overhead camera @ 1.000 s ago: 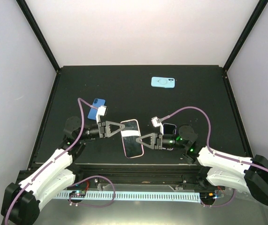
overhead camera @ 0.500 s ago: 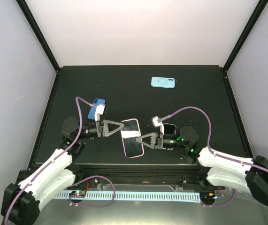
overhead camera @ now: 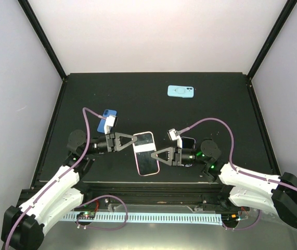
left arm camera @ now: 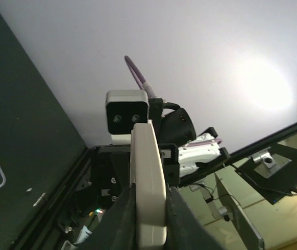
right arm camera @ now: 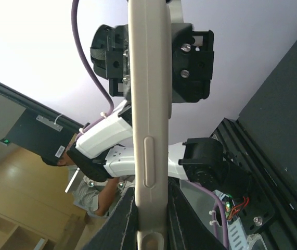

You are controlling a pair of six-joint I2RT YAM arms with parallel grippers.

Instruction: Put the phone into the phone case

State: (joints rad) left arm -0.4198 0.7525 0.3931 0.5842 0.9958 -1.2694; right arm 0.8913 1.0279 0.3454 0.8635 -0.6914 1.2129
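A light blue rounded-rectangle phone case [overhead camera: 181, 91] lies flat near the far edge of the black bench [overhead camera: 138, 99]. A darker blue case [overhead camera: 107, 114] lies toward the left, partly hidden.

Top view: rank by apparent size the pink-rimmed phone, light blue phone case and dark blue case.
Pink-rimmed dark-screened phone, largest.
Light blue rectangular phone case.
Dark blue case, smallest showing, but partly hidden, so unsure.

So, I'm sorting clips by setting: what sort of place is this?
Probably a robot lab's test cell: a black table boxed in by white panels, with left arm and right arm bolted at its near edge.
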